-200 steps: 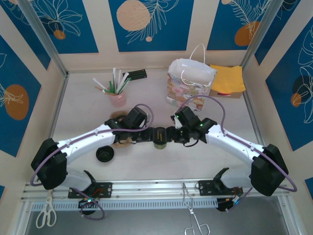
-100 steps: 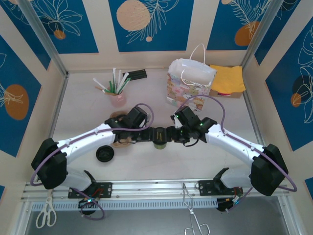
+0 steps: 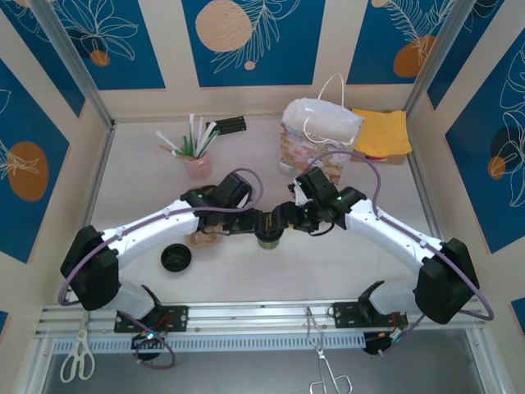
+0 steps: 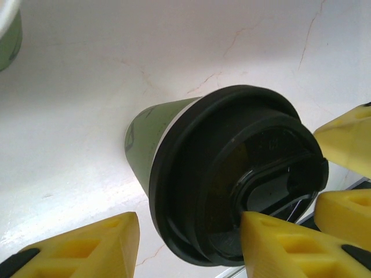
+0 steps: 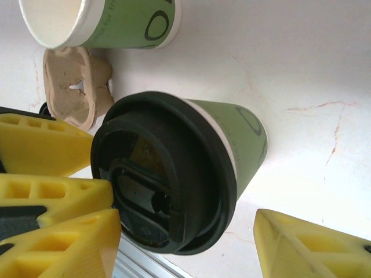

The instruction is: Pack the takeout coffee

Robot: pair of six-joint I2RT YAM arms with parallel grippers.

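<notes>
L gripper (image 4: 190, 219) & R gripper (image 5: 185, 223) both straddle the lidded cup (image 5: 232, 133) mid surface (image 5: 301, 52), jaws apart, no clamp seen. Lid's on, prob done. Left: 2nd cup (image 5: 116, 23) open, carrier (image 5: 75, 81) empty, bag (image 3: 321, 135) waits at back.

The top external camera looks steeply down on the lidded cup (image 3: 268, 239) from high above, set back on its near side. Both wrist cameras hang close over that cup, facing it from opposite sides.
</notes>
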